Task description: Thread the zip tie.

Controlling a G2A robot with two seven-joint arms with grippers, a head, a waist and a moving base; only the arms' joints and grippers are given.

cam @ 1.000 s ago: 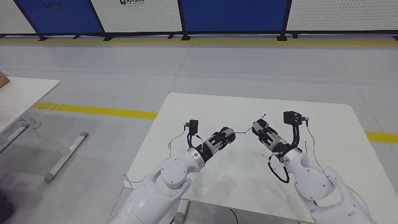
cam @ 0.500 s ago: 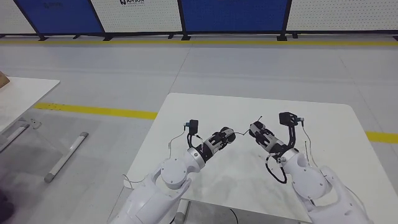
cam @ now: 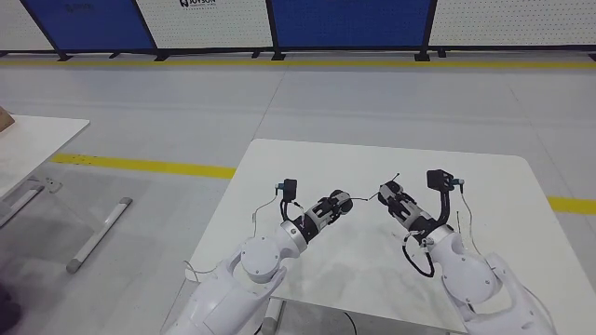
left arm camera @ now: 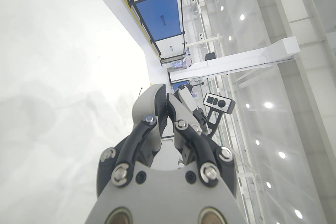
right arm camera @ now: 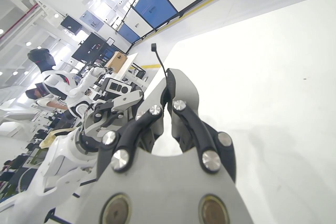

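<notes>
A thin black zip tie [cam: 361, 201] spans the short gap between my two grippers above the white table [cam: 307, 163]. My right gripper [cam: 381, 192] is shut on it, and the tie's head end [right arm camera: 153, 46] sticks out past the fingertips [right arm camera: 170, 83] on a short length of strap. My left gripper [cam: 346, 200] faces it from the left, shut on the other end; the strap is hidden between its pads [left arm camera: 160, 104]. In the left wrist view the right gripper [left arm camera: 183, 97] sits just behind the left gripper [left arm camera: 166, 93].
The tabletop [right arm camera: 262, 64] around both arms is bare white. A second white table [cam: 37, 140] stands off to the left, with a grey bar [cam: 98, 234] on the floor between them. Blue and white partition panels [cam: 349, 5] line the back.
My right gripper shifted a little toward the left gripper with the tie, then drew back to about where it was. The left arm has held still.
</notes>
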